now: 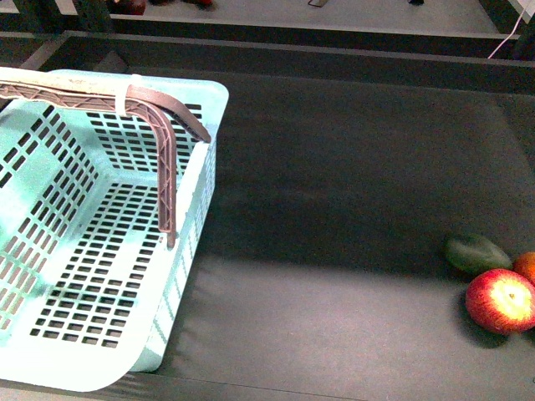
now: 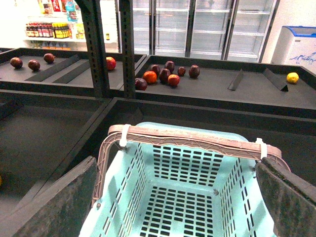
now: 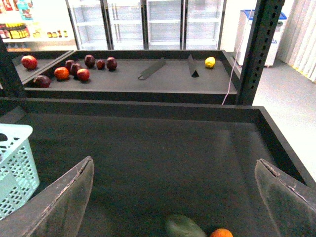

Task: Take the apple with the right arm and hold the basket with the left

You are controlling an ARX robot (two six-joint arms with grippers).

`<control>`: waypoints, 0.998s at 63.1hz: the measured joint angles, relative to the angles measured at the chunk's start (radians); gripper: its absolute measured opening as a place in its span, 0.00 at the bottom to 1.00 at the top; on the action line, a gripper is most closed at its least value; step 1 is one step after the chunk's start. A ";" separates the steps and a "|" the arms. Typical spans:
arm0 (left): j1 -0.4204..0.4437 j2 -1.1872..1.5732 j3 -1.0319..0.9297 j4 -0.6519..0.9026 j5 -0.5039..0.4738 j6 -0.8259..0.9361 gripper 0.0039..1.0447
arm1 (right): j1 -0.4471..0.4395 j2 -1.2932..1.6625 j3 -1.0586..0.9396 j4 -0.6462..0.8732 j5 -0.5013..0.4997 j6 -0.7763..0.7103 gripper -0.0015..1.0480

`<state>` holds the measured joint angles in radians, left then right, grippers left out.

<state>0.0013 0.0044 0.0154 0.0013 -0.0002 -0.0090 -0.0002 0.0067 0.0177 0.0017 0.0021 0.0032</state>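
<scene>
The red apple (image 1: pixel 500 301) with a pale yellow patch lies on the dark shelf mat at the front right; it does not show in the right wrist view. The mint basket (image 1: pixel 100 251) stands at the left, its ribbed mauve handles (image 1: pixel 159 104) swung up and bound by a white tie. My left gripper (image 2: pixel 180 197) hangs open above the basket (image 2: pixel 182 197), with its fingers (image 2: pixel 54 202) spread to either side of the handles (image 2: pixel 192 139). My right gripper (image 3: pixel 175 197) is open over bare mat. Neither arm shows in the front view.
A dark green oval fruit (image 1: pixel 476 252) and an orange fruit (image 1: pixel 526 266) lie just behind the apple; both also show as the green fruit (image 3: pixel 183 227) and the orange fruit (image 3: pixel 220 233). A raised shelf edge (image 1: pixel 334 54) runs along the back. Further fruit (image 2: pixel 168 75) sits on the far shelf.
</scene>
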 joint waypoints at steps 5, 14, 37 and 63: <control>0.000 0.000 0.000 0.000 0.000 0.000 0.93 | 0.000 0.000 0.000 0.000 0.000 0.000 0.92; 0.000 0.000 0.000 0.000 0.000 0.000 0.93 | 0.000 0.000 0.000 0.000 0.000 0.000 0.92; 0.000 0.000 0.000 0.000 0.000 0.000 0.93 | 0.000 0.000 0.000 0.000 0.000 0.000 0.92; 0.119 0.703 0.183 0.193 0.459 -0.916 0.93 | 0.000 -0.001 0.000 0.000 -0.002 0.000 0.92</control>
<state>0.1207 0.7078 0.1982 0.1947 0.4583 -0.9245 -0.0002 0.0059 0.0177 0.0013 0.0002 0.0032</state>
